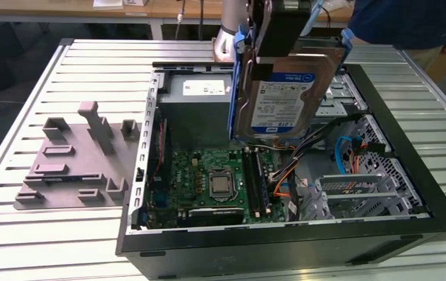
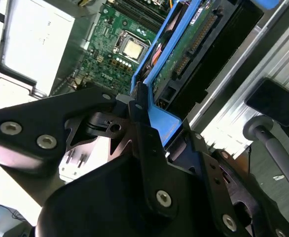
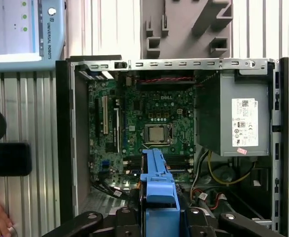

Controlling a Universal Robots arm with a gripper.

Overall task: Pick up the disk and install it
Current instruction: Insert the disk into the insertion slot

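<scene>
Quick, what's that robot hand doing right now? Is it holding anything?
The robot hand: closed on the disk, holding it up over the open computer case.

1. The disk (image 1: 281,96) is a flat, silver, rectangular drive. Its broad face carries a white-and-blue label with a barcode, and blue plastic carrier rails frame it.
2. It hangs on end, nearly upright and slightly tilted, with the label face towards the exterior camera.
3. The gripper (image 1: 285,28) clamps its upper end on the blue carrier (the second wrist view shows the drive's other face (image 2: 189,44), a green circuit board with a connector row).
4. It is in the air above the open computer case (image 1: 285,246), over the interior about midway between the case's near and far edges. Its lower end is above the motherboard (image 1: 207,181).
</scene>
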